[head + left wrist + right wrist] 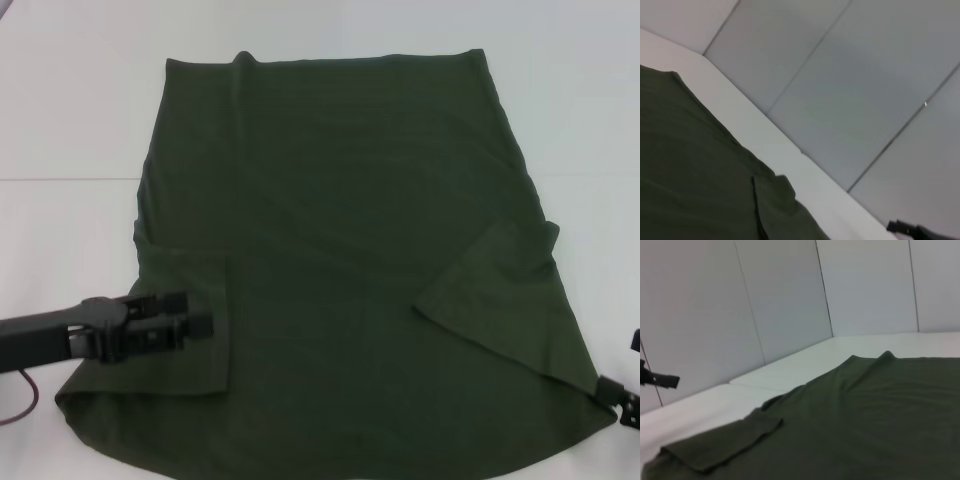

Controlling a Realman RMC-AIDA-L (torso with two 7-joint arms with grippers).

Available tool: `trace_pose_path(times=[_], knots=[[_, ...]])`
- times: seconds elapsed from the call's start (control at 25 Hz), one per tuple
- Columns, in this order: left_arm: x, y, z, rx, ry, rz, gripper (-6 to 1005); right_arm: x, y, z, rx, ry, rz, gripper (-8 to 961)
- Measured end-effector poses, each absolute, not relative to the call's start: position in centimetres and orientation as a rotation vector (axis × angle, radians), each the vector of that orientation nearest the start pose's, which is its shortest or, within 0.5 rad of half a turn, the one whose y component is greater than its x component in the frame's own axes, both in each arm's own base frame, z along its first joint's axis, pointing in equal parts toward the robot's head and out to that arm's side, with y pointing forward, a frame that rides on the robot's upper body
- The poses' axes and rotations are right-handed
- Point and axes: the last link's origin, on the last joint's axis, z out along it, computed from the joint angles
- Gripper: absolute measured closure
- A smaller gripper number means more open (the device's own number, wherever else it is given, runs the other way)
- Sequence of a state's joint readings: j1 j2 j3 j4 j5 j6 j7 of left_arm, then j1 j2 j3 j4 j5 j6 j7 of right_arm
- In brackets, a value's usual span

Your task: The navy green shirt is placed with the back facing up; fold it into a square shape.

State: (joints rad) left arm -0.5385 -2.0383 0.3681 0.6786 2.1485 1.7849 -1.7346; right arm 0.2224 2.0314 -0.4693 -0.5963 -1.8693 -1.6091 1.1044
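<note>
**Me:** Head view, going left to right. The left gripper (200,326) reaches in low from the left edge, forearm level, its tip lying over the left sleeve (185,330), which is already folded in onto the body of the shirt (340,220). I can't tell whether its fingers are parted or pinched on the cloth; they read as one dark block.

**Partner:** Where's the shirt itself?

**Me:** Spread flat on the white table (70,120), plain side up, filling the middle of the view, hem at the far end. The right sleeve (500,290) is folded in too, as a slanted flap. The right gripper (625,405) sits at the near right corner of the shirt, mostly out of view, so I can't tell its fingers either.

**Partner:** Risks from here?

**Me:** My worry is the left side. If those fingers are pinching cloth when I draw the arm back, the sleeve flap could peel open or the whole shirt slide left and wrinkle. On the right, the flap lies at an angle, so a fold over it may end up lopsided, not square. The corner by the right gripper could also snag if that arm lifts without letting go.

**Partner:** Wrist views help?

**Me:** Little. Each shows shirt, table and wall, with the other arm's dark tip far off.
</note>
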Motion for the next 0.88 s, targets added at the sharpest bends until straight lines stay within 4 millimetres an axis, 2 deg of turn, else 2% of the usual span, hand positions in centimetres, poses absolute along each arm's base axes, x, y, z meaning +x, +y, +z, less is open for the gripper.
trace_pose_path(times=[0.2, 0.32, 0.36, 0.4, 0.52, 0.68, 0.88], knots=[[-27.7, 30.9, 4.3, -2.655, -1.001, -0.898, 98, 36.6, 23.4, 4.6, -2.292, 0.547, 0.688, 7], [-28.0, 30.9, 4.5, -2.628, -1.005, -0.882, 98, 36.6, 23.3, 4.5, -2.270, 0.547, 0.691, 7], [-28.4, 31.1, 5.2, -2.588, -1.100, -0.868, 98, 36.6, 23.3, 4.4, -2.272, 0.553, 0.693, 7], [-28.4, 31.1, 5.2, -2.588, -1.100, -0.868, 98, 36.6, 23.3, 4.4, -2.274, 0.557, 0.695, 7], [-29.0, 31.4, 6.9, -2.501, -1.339, -0.823, 98, 36.5, 23.3, 4.3, -2.284, 0.563, 0.699, 7], [-29.4, 30.9, 9.3, -2.428, -1.617, -0.686, 98, 36.6, 23.3, 4.4, -2.282, 0.564, 0.699, 7], [-30.6, 30.7, 10.7, -2.287, -1.800, -0.514, 98, 36.4, 23.7, 4.4, -2.283, 0.557, 0.698, 8]])
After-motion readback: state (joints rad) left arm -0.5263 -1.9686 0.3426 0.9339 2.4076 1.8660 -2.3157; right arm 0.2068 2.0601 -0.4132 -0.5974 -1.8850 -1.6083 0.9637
